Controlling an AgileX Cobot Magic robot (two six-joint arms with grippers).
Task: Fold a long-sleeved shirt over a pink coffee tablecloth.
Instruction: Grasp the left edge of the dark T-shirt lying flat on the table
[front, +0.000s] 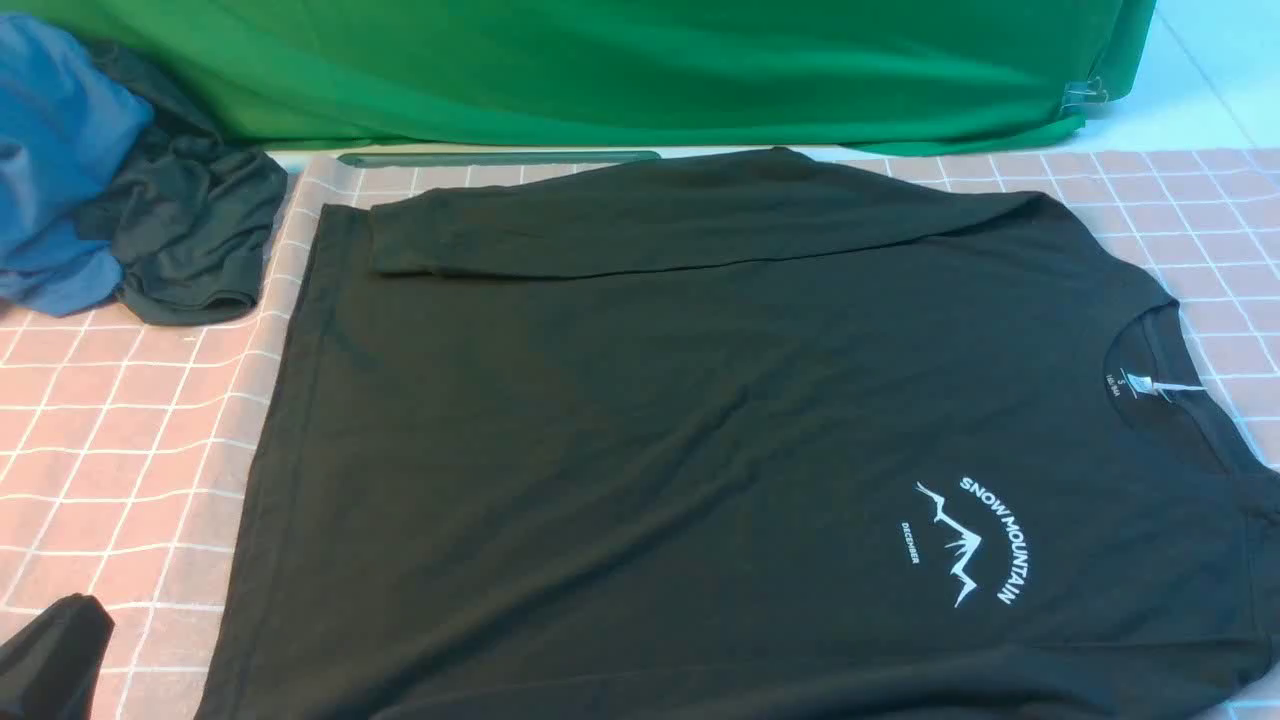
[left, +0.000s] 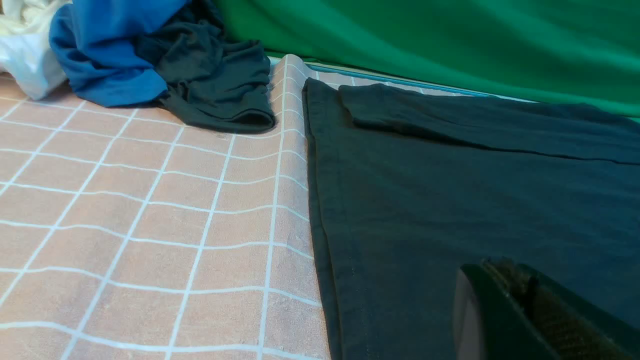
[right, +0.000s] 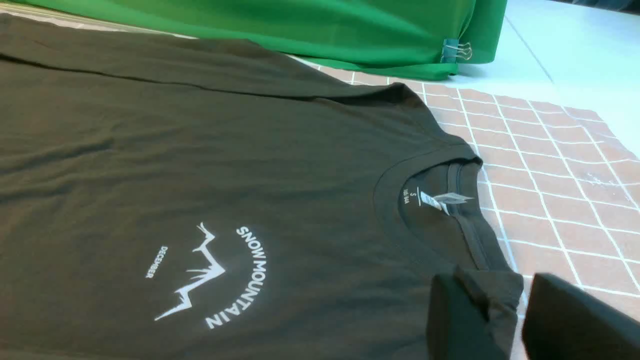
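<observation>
The black crew-neck long-sleeved shirt (front: 640, 420) lies spread front up on the pink gridded coffee tablecloth (front: 130, 450), its long axis running across the front view from the hem (front: 265, 480) on the left to the neckline (front: 1150, 400) on the right. The far sleeve (front: 700, 220) is laid lengthwise along the far side of the body, its cuff end near the hem.

The coming move seems to turn on the near side. The left end effector (left: 505, 280) is by the hem end, its fingers pressed together, with no cloth seen pinched in them; the shirt body reaches away from it toward the right arm. The right end effector (right: 500, 295) is at the shoulder beside the neckline, nearer the collar, its fingers spread apart; I cannot tell whether fabric lies between them. If the near edge is to be folded in, the left one would probably have to open first.

Beyond the hem, at the far left, a blue garment (front: 65, 160) and a dark grey-green garment (front: 195, 220) are heaped together, apart from the shirt. A green backdrop cloth (front: 640, 70) hangs behind, held by a binder clip (front: 1085, 95) at its right end. Nothing visible stands on the shirt to block a fold.
</observation>
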